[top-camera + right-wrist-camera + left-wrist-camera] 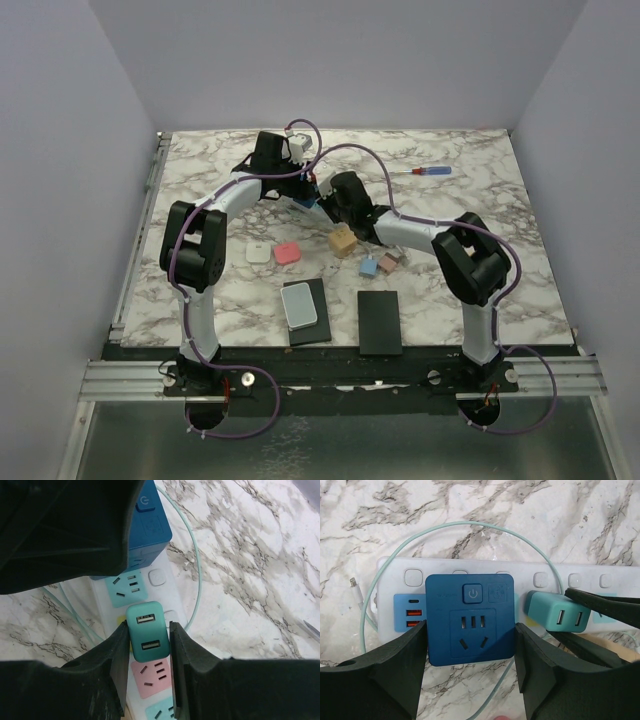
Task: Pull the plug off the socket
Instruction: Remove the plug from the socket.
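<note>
The socket [545, 577] is a long white power strip lying on the marble, mostly hidden under both grippers in the top view. A dark blue adapter [470, 620] sits plugged into it. My left gripper [471, 642] is shut on the adapter's two sides. Beside it is a teal USB plug [146, 637], tilted and pulled free of the strip [167, 592], above a pink outlet face [150, 677]. My right gripper [148, 627] is shut on this plug, pads pressed to both flanks. In the top view the left gripper [300, 185] and right gripper [325, 195] meet at the table's far middle.
A thin teal cable [445, 527] loops round the strip. A red-and-blue screwdriver [425, 171] lies at the far right. Small blocks, white [258, 253], pink [287, 253], tan [343, 240] and blue [368, 266], lie mid-table. A white device on a black pad [300, 305] and a black slab [379, 322] lie near the front.
</note>
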{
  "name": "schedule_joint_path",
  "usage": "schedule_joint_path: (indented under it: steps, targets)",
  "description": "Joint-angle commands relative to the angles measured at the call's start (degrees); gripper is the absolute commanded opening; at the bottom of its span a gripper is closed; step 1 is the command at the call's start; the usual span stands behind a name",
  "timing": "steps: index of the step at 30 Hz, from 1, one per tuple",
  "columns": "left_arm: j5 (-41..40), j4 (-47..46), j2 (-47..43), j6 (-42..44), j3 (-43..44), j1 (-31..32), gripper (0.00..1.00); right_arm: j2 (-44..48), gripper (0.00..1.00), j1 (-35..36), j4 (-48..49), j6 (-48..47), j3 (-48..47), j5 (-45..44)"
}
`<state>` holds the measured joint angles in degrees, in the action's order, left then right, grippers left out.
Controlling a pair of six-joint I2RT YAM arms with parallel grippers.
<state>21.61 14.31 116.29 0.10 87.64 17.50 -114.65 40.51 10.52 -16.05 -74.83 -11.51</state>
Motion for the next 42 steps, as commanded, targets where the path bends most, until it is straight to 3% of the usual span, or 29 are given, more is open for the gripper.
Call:
schedule_joint_path:
  steps: [1, 15, 26, 42]
  targets:
    - [-1.7, 6.7, 3.8, -1.6, -1.0, 0.3, 0.05, 4.4, 0.01, -1.3, -0.1, 5.2, -2.4, 2.7]
    - [-1.8, 6.9, 4.2, -1.3, -0.7, 0.3, 0.05, -3.5, 0.01, -9.1, -12.8, 13.1, -13.0, 12.4]
    - [-1.8, 7.0, 4.5, -1.4, -0.6, 0.3, 0.05, -1.5, 0.01, -10.1, -11.1, 14.4, -11.3, 14.8]
    - [-1.6, 7.0, 4.7, -1.6, -0.5, 0.3, 0.05, 1.0, 0.01, -2.0, -4.6, 2.8, -5.5, 0.1]
